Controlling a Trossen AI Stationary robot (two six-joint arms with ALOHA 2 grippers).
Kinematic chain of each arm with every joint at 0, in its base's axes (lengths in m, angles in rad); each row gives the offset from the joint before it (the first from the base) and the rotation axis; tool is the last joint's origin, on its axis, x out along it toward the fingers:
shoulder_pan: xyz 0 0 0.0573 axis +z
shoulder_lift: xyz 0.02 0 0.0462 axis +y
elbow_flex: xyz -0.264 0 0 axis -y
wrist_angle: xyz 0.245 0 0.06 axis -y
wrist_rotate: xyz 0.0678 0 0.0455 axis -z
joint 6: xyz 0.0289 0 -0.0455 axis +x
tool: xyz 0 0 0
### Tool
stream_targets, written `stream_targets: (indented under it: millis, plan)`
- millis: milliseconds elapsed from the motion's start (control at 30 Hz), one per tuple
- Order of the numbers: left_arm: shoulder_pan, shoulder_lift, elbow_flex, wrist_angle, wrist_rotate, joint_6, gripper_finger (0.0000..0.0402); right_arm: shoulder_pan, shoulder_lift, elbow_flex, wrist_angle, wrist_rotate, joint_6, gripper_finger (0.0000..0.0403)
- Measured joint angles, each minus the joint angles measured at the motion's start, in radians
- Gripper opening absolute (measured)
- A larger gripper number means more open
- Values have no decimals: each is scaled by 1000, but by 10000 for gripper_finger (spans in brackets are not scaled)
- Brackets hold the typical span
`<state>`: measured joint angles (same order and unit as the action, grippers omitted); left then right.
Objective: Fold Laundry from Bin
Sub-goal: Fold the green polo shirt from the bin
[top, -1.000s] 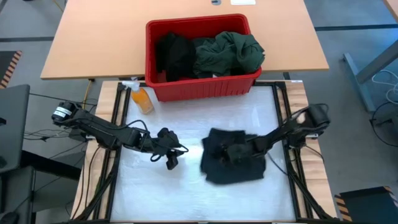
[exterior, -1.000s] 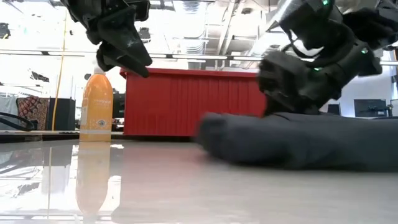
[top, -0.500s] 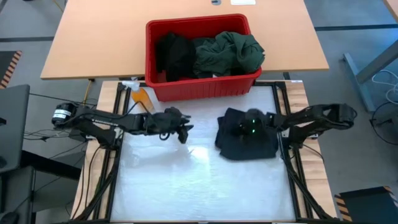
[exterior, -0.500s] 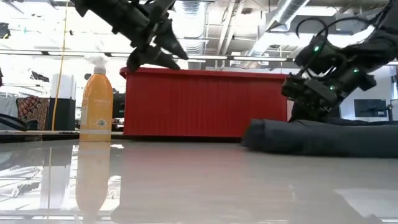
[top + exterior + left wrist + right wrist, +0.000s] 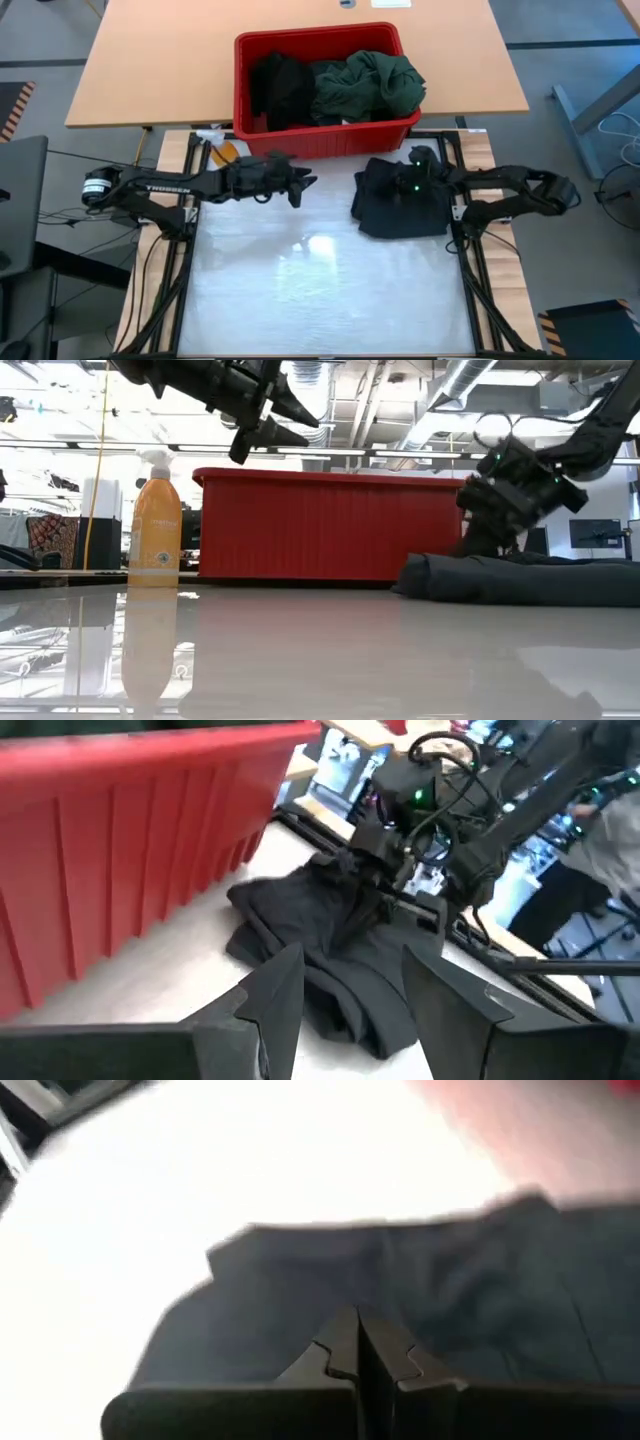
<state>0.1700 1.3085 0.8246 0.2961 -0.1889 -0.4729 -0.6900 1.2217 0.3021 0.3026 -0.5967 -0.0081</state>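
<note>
The red bin [image 5: 330, 140] stands at the table's far side, holding a dark green shirt [image 5: 365, 85] and black clothes [image 5: 278, 90]. A folded black garment [image 5: 400, 212] lies flat on the white mat, right of centre, just in front of the bin. My right gripper [image 5: 392, 188] is shut and sits on the garment's top. My left gripper [image 5: 303, 186] hovers open with nothing between its fingers, left of the garment and close to the bin's front wall [image 5: 330, 525]. In the left wrist view its fingers [image 5: 285, 975] point toward the garment [image 5: 330, 955]. My right gripper lies with its shut fingers [image 5: 358, 1342] on the folded garment's top [image 5: 450, 1305], near its far left part [image 5: 470, 552]. It comes slanting down from the table's right side. The garment lies flat on the mat; whether cloth is caught between the fingers I cannot tell.
An orange spray bottle [image 5: 225, 152] stands at the bin's front left corner, behind my left arm [image 5: 170, 188]. The white mat [image 5: 320, 290] lies bare toward the near edge. Black frame rails [image 5: 470, 270] run along the mat's sides.
My right gripper, shut, has swept from the mat's middle toward the right and far edges. The folded garment has slid along the mat with it and now lies near the bin. My left gripper has risen and gone toward the bin, turning to point at the garment.
</note>
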Motion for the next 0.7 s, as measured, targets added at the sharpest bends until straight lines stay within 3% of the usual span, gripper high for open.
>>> stream_targets:
  millis: [233,400,600,700]
  plan:
    - [82,-85,0,-53,255,76,157,86,-172,179,-243,177,34,15]
    - [96,-174,0,-139,276,160,157,135,-220,397,-393,266,66,15]
    - [96,-197,0,-250,292,225,157,159,-90,646,-389,564,80,27]
    - [96,-197,0,-304,328,261,157,114,48,795,-397,582,63,44]
